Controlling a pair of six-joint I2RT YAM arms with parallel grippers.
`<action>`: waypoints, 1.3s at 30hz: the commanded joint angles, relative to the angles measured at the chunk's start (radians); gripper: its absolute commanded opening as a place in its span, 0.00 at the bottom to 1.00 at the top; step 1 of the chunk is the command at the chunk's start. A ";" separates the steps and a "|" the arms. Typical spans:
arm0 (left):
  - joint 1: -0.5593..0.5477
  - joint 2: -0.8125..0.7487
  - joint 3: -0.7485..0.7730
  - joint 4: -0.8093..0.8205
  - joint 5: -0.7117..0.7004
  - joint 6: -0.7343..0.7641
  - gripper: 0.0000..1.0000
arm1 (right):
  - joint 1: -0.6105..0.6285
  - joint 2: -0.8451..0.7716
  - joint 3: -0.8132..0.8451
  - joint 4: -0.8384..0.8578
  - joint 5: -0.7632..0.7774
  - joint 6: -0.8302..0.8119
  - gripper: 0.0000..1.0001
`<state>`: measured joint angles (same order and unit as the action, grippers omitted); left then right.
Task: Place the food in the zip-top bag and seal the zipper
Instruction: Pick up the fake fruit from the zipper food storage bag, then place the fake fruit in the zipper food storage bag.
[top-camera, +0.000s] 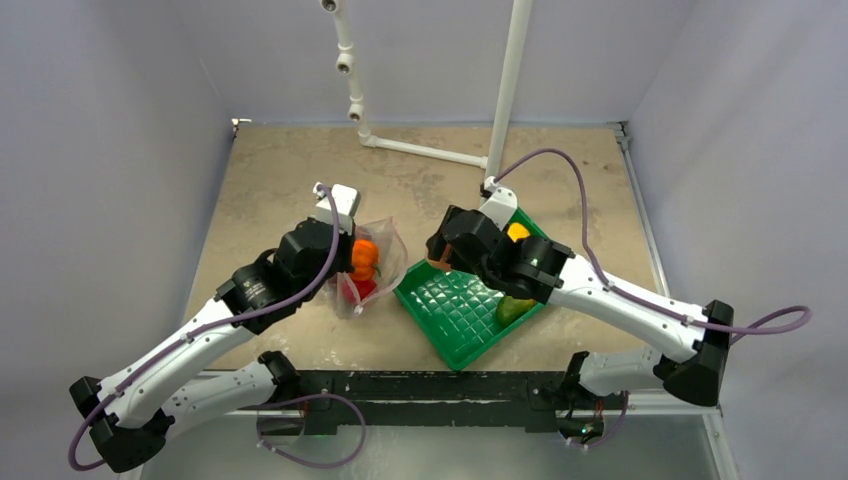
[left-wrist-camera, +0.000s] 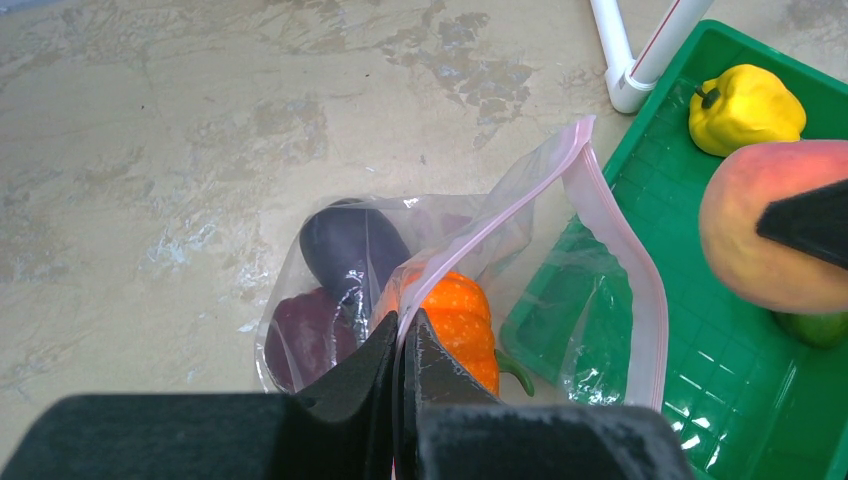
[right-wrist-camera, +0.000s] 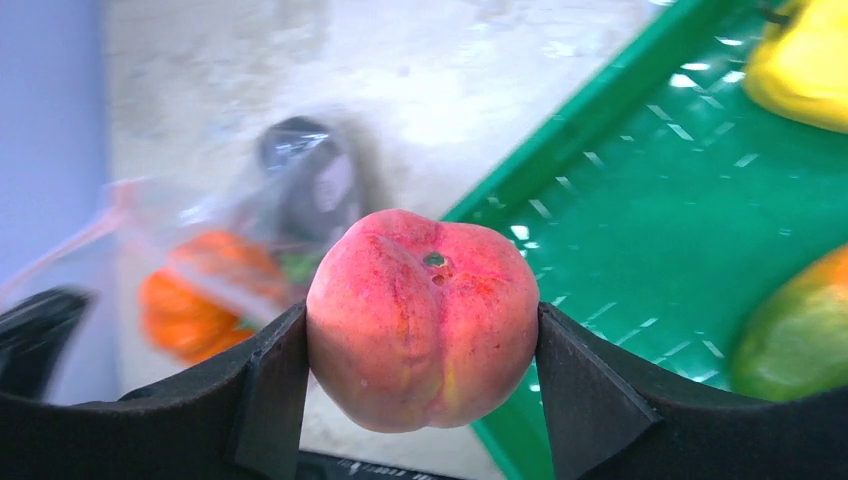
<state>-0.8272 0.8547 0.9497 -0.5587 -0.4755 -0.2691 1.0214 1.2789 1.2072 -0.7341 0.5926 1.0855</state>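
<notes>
The clear zip-top bag (left-wrist-camera: 600, 300) stands open beside the green tray (top-camera: 450, 310). My left gripper (left-wrist-camera: 405, 330) is shut on the bag's pink zipper strip (left-wrist-camera: 620, 215) at the near lip. Inside the bag lie a purple eggplant (left-wrist-camera: 345, 245), a red tomato (left-wrist-camera: 305, 335) and an orange fruit (left-wrist-camera: 462, 315). A peach (right-wrist-camera: 422, 310) is pinched between both fingers of my right gripper (right-wrist-camera: 422, 335), which hangs over the tray's left edge, just right of the bag mouth. A yellow pepper (left-wrist-camera: 745, 105) and a green-orange mango (right-wrist-camera: 800, 335) lie in the tray.
A white pipe frame (top-camera: 505, 90) rises from the table behind the tray, its foot (left-wrist-camera: 625, 60) close to the tray's far corner. Grey walls close in the table on the left, right and back.
</notes>
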 joint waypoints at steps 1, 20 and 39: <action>-0.004 -0.003 -0.007 0.025 -0.004 -0.001 0.00 | 0.081 -0.032 0.106 0.094 0.034 -0.054 0.23; -0.003 -0.009 -0.009 0.026 -0.003 0.001 0.00 | 0.192 0.167 0.239 0.285 0.019 -0.156 0.24; -0.003 -0.015 -0.007 0.026 0.002 0.001 0.00 | 0.201 0.336 0.292 0.256 0.003 -0.118 0.81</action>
<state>-0.8272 0.8543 0.9497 -0.5587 -0.4755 -0.2691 1.2125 1.6558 1.4456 -0.4877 0.5850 0.9627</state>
